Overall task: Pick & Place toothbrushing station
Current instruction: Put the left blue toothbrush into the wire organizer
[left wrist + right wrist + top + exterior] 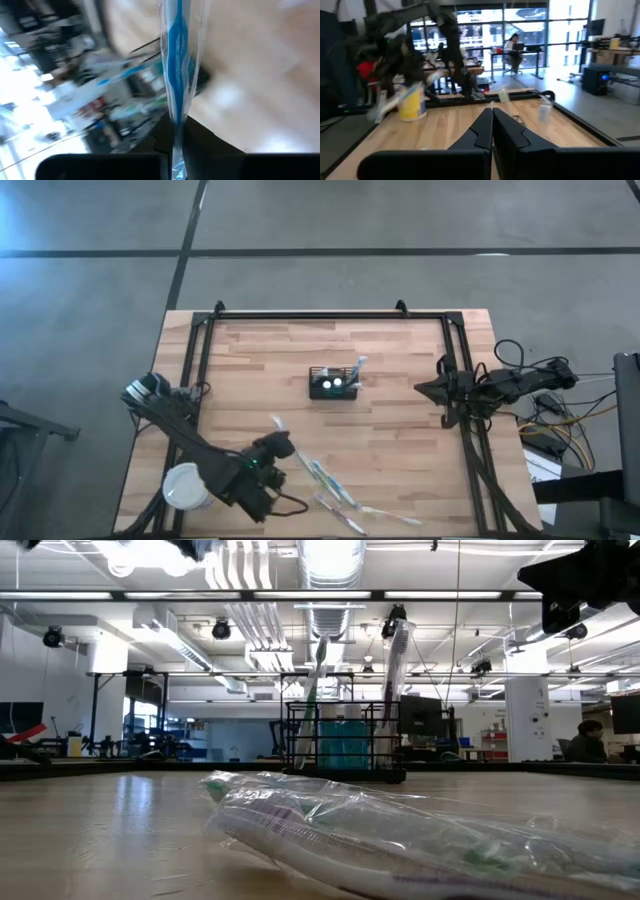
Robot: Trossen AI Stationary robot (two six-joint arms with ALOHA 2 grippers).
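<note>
Overhead, wood table (400,430), left gripper (277,427) clamped on wrapped toothbrush (176,75) (lifted), right gripper (422,388) closed empty, lit workshop w/ desks.

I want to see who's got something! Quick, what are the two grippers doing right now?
Left gripper: jaws shut on a wrapped toothbrush with a blue handle.
Right gripper: jaws shut, holding nothing, at the table's right edge.

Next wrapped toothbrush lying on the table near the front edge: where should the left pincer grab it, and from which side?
Judging by the high view, take a wrapped toothbrush at mid-handle, from straight above, fingers across its narrow width. It lies flat and diagonal, so the wrist must turn to match. The loose plastic may slip. The left pincer is already shut on another.
</note>
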